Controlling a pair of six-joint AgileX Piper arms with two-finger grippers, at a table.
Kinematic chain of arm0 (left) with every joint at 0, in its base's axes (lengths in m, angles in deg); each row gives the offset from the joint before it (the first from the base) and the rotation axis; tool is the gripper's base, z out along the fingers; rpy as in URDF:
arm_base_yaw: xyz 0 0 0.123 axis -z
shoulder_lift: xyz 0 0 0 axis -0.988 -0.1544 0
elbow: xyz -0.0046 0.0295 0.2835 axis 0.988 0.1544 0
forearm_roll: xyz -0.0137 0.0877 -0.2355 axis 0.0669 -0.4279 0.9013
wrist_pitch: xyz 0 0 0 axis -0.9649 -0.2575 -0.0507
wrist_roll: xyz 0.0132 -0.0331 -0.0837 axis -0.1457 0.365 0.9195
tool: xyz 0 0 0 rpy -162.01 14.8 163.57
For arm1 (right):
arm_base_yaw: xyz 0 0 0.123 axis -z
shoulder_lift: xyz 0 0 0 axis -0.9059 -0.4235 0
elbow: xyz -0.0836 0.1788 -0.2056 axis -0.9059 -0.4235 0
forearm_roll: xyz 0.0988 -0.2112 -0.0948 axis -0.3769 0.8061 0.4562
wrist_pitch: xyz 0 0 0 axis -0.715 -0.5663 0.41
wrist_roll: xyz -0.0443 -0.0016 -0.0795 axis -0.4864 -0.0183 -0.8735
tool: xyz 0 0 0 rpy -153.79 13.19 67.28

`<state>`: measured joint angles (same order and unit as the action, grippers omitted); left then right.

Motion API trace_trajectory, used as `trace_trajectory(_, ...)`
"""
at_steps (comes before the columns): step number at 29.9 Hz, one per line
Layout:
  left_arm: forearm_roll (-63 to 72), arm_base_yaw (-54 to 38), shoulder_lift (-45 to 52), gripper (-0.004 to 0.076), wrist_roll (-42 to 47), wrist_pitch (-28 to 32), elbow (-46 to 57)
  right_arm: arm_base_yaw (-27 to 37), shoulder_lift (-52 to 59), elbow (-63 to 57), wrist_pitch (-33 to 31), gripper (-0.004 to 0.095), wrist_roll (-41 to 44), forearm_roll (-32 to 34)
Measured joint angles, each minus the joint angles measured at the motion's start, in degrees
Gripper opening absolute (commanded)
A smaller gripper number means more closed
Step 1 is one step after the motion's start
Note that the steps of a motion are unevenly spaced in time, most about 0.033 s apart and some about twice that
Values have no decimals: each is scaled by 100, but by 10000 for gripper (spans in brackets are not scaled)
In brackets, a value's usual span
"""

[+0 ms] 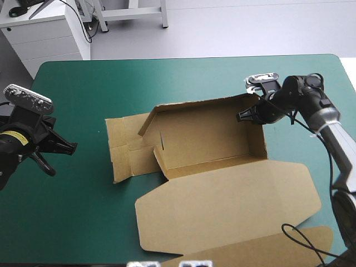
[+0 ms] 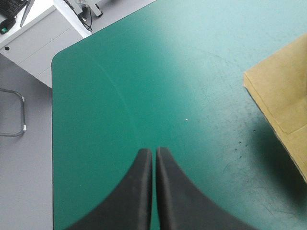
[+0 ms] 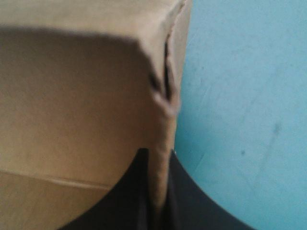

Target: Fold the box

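- The box [image 1: 206, 139] sits about mid-desk, its long axis running left to right across the teal-green desk [image 1: 83, 83]
- Its far wall and right end wall [image 1: 257, 130] stand up; the lid [image 1: 228, 203] lies flat toward the near edge
- The left-end flaps [image 1: 125, 147] lie flat on the cover, not yet raised
- The right claw [image 1: 245, 115] is at the far right corner, all but pressed together and pinching the top of the end wall; the right wrist view shows the brown board between its black fingers
- The left claw [image 1: 69, 147] is pressed together on nothing, above bare cover near the desk's left edge
- From the left claw the box lies to the right, along its own long axis, with a stretch of open cover between; the left wrist view catches only a brown corner off to one side of the claw
- The left arm is plainly the nearer one to the flat flaps, so I judge that end falls to it while the right keeps the corner pinned
- It would probably need to spread its fingers and come in along the long axis, low enough to get under the flap edge
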<state>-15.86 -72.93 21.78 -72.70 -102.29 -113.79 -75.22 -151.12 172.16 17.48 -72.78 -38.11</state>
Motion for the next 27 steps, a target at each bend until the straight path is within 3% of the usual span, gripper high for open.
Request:
trace_trajectory(8, 67, 0, 0, 8, 0, 0, 0, 0, -1290, 1317, -577, 19, 131, -14)
trace_trajectory(19, 177, 0, 0, 8, 4, 0, 0, 0, -1534, 1812, -1131, 509, 131, 107)
trace_trajectory(27, 177, 0, 0, 8, 4, 0, 0, 0, -1252, 2125, -1162, 530, 114, 242)
